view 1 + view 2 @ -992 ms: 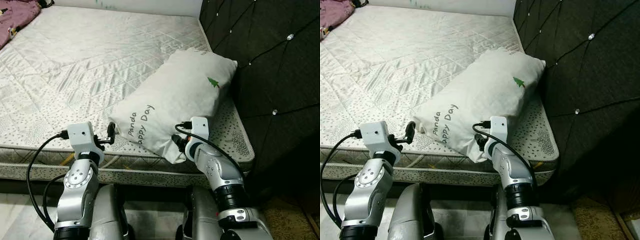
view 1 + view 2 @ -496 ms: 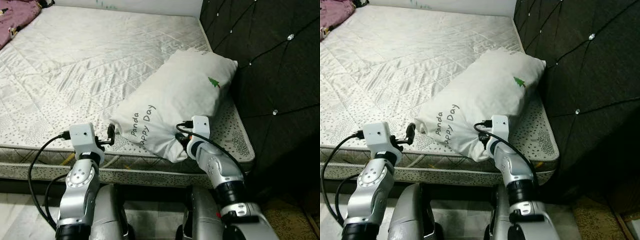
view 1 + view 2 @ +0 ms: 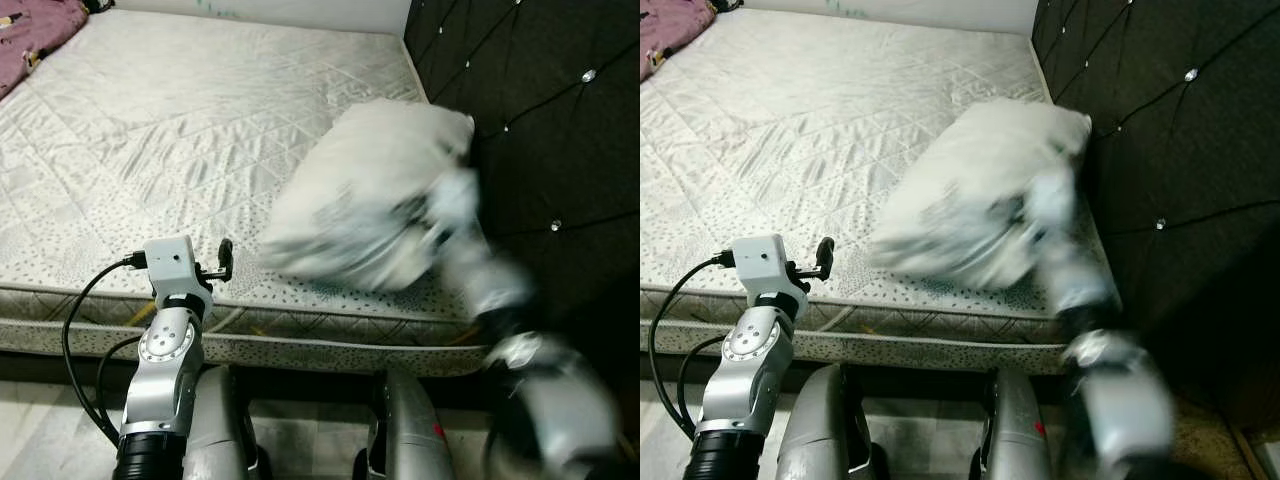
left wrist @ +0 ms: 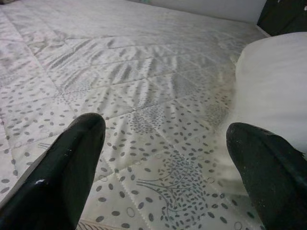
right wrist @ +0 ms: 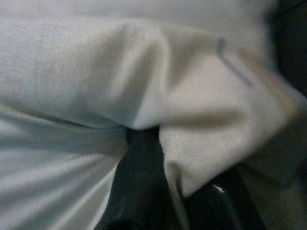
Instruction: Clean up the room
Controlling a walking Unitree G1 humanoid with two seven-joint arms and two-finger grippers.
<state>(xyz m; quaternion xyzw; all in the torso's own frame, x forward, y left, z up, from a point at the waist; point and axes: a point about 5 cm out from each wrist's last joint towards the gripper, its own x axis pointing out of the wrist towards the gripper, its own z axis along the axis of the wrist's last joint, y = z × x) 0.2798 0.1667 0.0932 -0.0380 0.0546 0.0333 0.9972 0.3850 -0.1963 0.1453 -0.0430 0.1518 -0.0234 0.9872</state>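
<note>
Right gripper [image 5: 158, 191] jaws clenched on the blurred pillow [image 3: 370, 190] near the bed's [image 3: 150, 130] headboard edge; left gripper [image 4: 163, 158] jaws released.

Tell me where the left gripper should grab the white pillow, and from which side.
Pinch the pillow at its near-left corner, where the fabric thins to a graspable edge. Come in low over the mattress from the left, as the open left gripper already faces that edge. The right gripper already pinches a fold on the other side.

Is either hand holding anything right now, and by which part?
The right hand pinches a fold of fabric at the white pillow's near corner. The left hand is open above the mattress, holding nothing.
</note>
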